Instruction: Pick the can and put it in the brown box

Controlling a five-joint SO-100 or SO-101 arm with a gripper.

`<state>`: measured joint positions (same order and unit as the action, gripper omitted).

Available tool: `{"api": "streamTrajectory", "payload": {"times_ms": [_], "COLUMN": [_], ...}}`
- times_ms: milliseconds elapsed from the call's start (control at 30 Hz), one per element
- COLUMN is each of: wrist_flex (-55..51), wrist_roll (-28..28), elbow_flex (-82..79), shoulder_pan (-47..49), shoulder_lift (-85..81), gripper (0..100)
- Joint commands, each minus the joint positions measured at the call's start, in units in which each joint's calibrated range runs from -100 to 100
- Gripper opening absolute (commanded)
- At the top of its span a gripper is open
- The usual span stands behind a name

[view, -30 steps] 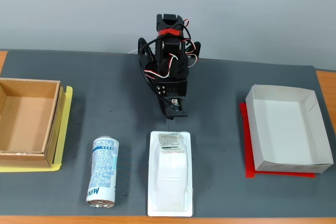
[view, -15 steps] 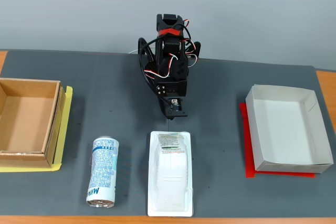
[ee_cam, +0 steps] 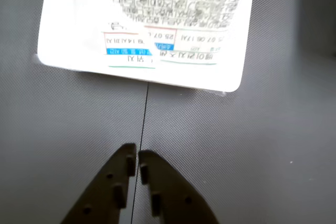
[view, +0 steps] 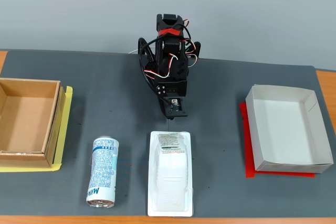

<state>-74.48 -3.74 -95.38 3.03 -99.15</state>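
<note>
1. The can [view: 103, 171] lies on its side on the dark worktop [view: 220, 87], near the front edge in the fixed view, with one silver end facing the camera.
2. Just to its right in that view lies a white plastic tray package [view: 170, 173], apart from the can; its printed label end shows in the wrist view [ee_cam: 157, 19].
3. The brown box [view: 27, 123] sits at the left edge of the fixed view on a yellow sheet [view: 65, 129], behind and to the left of the can, its tan inside bare.
4. The tool [ee_cam: 137, 162] hangs over bare worktop just behind the package's label end, holding nothing; its two dark fingers are pressed together at the tips.
5. A white paper box [view: 287, 128] rests on a red sheet [view: 247, 145] at the right of the fixed view, well apart from the can.
</note>
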Motion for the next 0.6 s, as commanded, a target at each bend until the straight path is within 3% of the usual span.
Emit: {"api": "streamTrajectory", "payload": {"times_ms": [0,233,567], "wrist_flex": [0.24,3.10,13.42], "wrist_roll": [-0.07,-0.12,-4.97], "elbow_flex": [3.61,11.12,32.75], "shoulder_pan": [0.14,-0.43,-4.09], "shoulder_lift": [0.26,3.31,26.77], "gripper": [1,1,1]}}
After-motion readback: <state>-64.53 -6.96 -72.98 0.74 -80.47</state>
